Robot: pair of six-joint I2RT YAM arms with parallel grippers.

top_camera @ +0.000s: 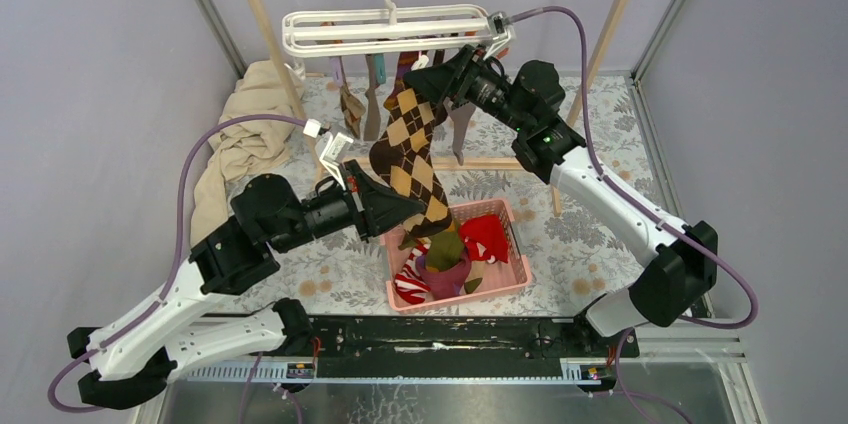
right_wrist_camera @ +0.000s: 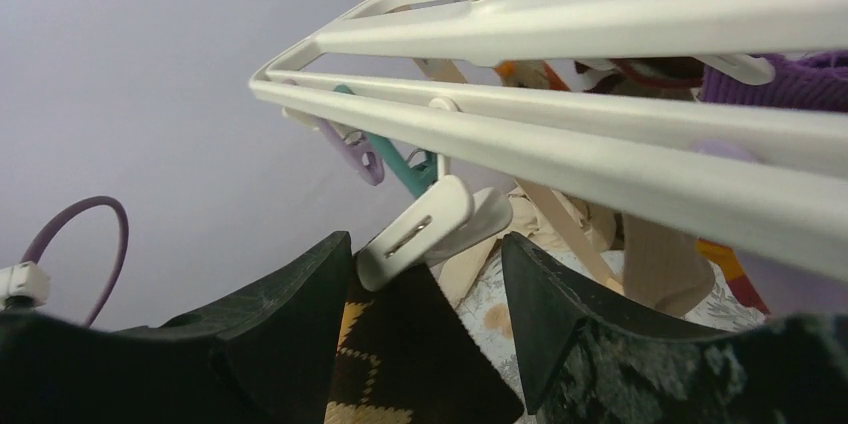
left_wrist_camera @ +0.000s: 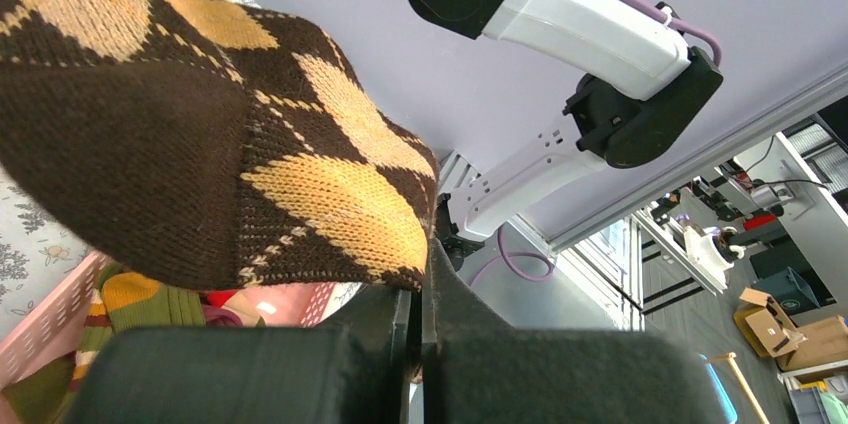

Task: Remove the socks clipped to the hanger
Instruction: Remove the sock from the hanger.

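The brown argyle sock point(top_camera: 410, 159) hangs from a white clip point(right_wrist_camera: 420, 232) of the hanger point(top_camera: 390, 29). The left gripper point(top_camera: 405, 209) is clamped on its lower part, above the pink basket point(top_camera: 515, 269). The right gripper point(right_wrist_camera: 420, 324), jaws apart, reaches up around the clip.

A robotics lab: grey-panelled test cell with aluminium frame point(top_camera: 205, 4), beyond it workbenches point(left_wrist_camera: 800, 234) and cardboard boxes point(left_wrist_camera: 775, 324).

White-and-black arms point(top_camera: 610, 199), purple cables, apparently black tools.
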